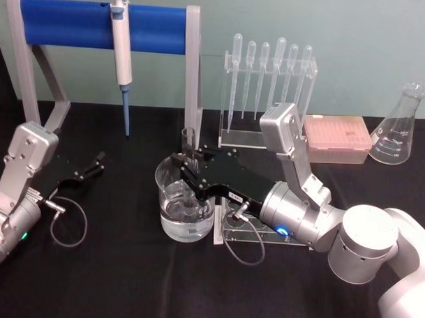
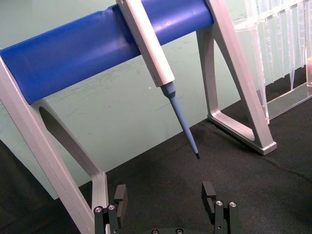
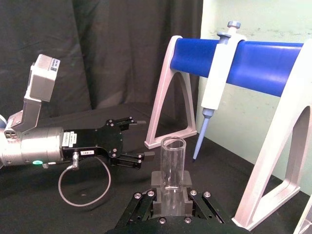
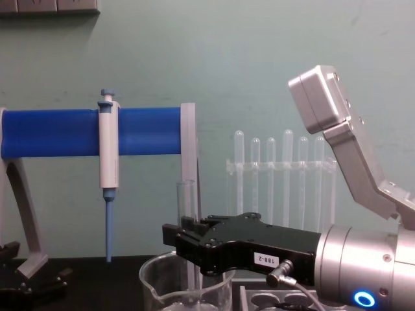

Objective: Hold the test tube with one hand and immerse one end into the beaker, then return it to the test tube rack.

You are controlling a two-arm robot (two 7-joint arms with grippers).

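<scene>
Gripping the one test tube, the right claw is reaching in from the right, and its two black fingers are clamping the glass around its middle. The tube is standing upright with its open rim on top. Its round end is dipping down inside the one beaker, which is sitting mid-table on the black table with clear liquid in its bottom. Whether the tip is actually touching the liquid, I cannot tell.

From the chest, the claw's black body is crossing in front of the tube's lower part and the beaker's far rim. From the right wrist, the tube is rising straight up out of the claw.

Just right of the beaker, one clear rack is lying under the right wrist, which is covering most of it. Behind that, six droppers are hanging in a clear stand, with one pink box sitting beside them and one flask standing at the far right.

One blue-and-white pipette is hanging from the blue bar behind the beaker.

Over on the left, the left claw is idling well apart from the beaker, fingers spread and holding nothing.
</scene>
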